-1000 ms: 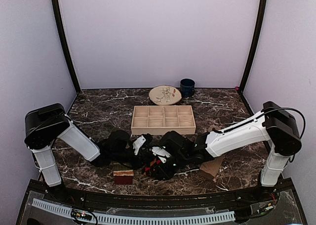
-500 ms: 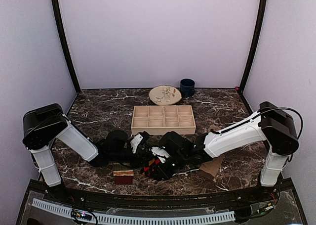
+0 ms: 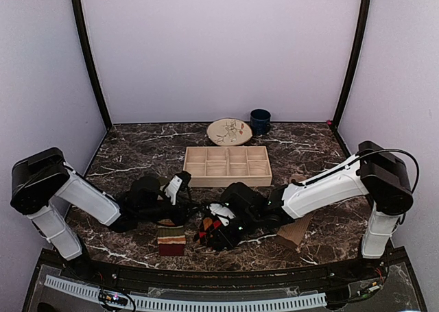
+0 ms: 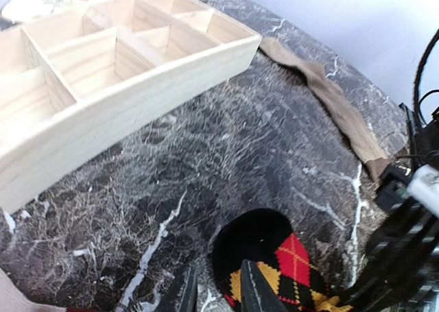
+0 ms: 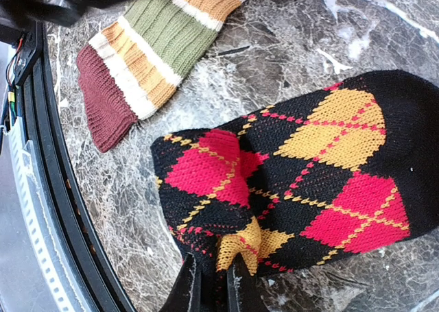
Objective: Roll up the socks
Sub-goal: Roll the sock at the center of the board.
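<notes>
Socks lie on the near part of the dark marble tabletop (image 3: 130, 154): the black knitted sock with red and yellow argyle diamonds (image 5: 295, 182) rests flat between the two arms, the ribbed sock striped in olive, tan, cream and maroon (image 5: 147, 58) sits just to its left near the front edge, and the plain tan sock (image 4: 336, 106) stretches out by the right arm; the right gripper (image 5: 209, 284) is clenched on a small pucker at one end of the argyle sock, while the left gripper (image 4: 216, 295) hovers low at its rounded end, jaws slightly parted with nothing between them; that pinch looks thin, so the fabric may slip free once rolling begins; with the far end unheld, the roll could skew or spring loose; the grippers work close together and could knock each other; the striped sock is near enough to be swept aside or caught into the roll, and the tan sock could be dragged by the right arm; the pale wooden compartment tray (image 3: 226, 182) stands beyond, apart from the work; the patterned ceramic plate (image 3: 229, 131) and dark blue mug (image 3: 260, 121) sit well back, out of the way.
</notes>
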Tool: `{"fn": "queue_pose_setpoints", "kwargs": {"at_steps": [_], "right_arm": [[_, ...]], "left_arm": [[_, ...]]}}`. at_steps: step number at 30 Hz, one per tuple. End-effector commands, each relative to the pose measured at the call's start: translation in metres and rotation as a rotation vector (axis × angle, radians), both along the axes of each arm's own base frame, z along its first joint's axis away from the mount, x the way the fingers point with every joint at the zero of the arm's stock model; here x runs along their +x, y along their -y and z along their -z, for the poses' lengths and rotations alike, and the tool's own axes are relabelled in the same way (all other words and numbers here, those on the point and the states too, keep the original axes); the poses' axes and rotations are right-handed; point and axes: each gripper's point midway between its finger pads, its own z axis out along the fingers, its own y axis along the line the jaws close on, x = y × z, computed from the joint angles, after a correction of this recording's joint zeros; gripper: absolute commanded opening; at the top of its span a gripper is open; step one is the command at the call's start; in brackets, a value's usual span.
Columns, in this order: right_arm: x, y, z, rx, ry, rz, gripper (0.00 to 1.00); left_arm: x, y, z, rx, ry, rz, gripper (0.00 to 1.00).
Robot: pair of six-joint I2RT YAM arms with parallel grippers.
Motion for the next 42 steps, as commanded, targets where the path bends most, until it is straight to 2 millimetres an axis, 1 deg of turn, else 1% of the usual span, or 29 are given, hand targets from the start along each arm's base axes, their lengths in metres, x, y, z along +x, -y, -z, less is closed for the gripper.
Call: {"fn": "queue_pose_setpoints", "kwargs": {"at_steps": [1,3,6,11,14,18,21,23,25,26,28,30,35,42], "right_arm": [[-0.002,0.01,0.02,-0.078,-0.025,-0.001,0.0],[-0.002,0.01,0.02,-0.081,-0.027,-0.005,0.0],[-0.002,0.008,0.02,-0.084,-0.026,-0.009,0.0],[-0.002,0.006,0.019,-0.087,-0.035,-0.02,0.0],[-0.001,0.007,0.019,-0.096,-0.04,-0.024,0.0],[-0.001,0.006,0.019,-0.105,-0.048,-0.033,0.0],[-0.002,0.004,0.019,-0.105,-0.05,-0.04,0.0],[-0.002,0.004,0.019,-0.107,-0.051,-0.044,0.0],[-0.002,0.004,0.019,-0.11,-0.053,-0.049,0.0],[-0.002,0.003,0.018,-0.11,-0.051,-0.053,0.0],[-0.002,0.003,0.018,-0.115,-0.049,-0.059,0.0],[-0.002,0.002,0.017,-0.117,-0.048,-0.061,0.0],[-0.002,0.004,0.015,-0.121,-0.052,-0.072,0.0],[-0.005,0.003,0.011,-0.119,-0.062,-0.098,0.0]], "left_arm": [[-0.01,-0.01,-0.021,-0.064,0.05,0.011,0.27],[-0.021,-0.013,-0.023,-0.083,0.051,0.045,0.29],[-0.044,-0.012,-0.018,-0.108,0.019,0.143,0.31],[-0.074,-0.012,0.012,-0.087,-0.03,0.237,0.33],[-0.083,-0.013,0.02,-0.092,-0.03,0.26,0.35],[-0.089,-0.018,0.018,-0.09,0.003,0.267,0.38],[-0.091,-0.021,0.011,-0.087,0.048,0.262,0.39],[-0.092,-0.021,0.007,-0.075,0.067,0.265,0.4],[-0.09,-0.017,0.002,-0.057,0.088,0.27,0.42],[-0.09,-0.017,0.006,-0.025,0.08,0.27,0.42],[-0.089,-0.014,0.005,-0.008,0.089,0.273,0.43],[-0.09,-0.012,0.007,-0.004,0.083,0.281,0.48],[-0.091,-0.008,0.026,0.054,0.06,0.285,0.49],[-0.094,-0.006,0.029,0.058,0.06,0.305,0.5]]}}
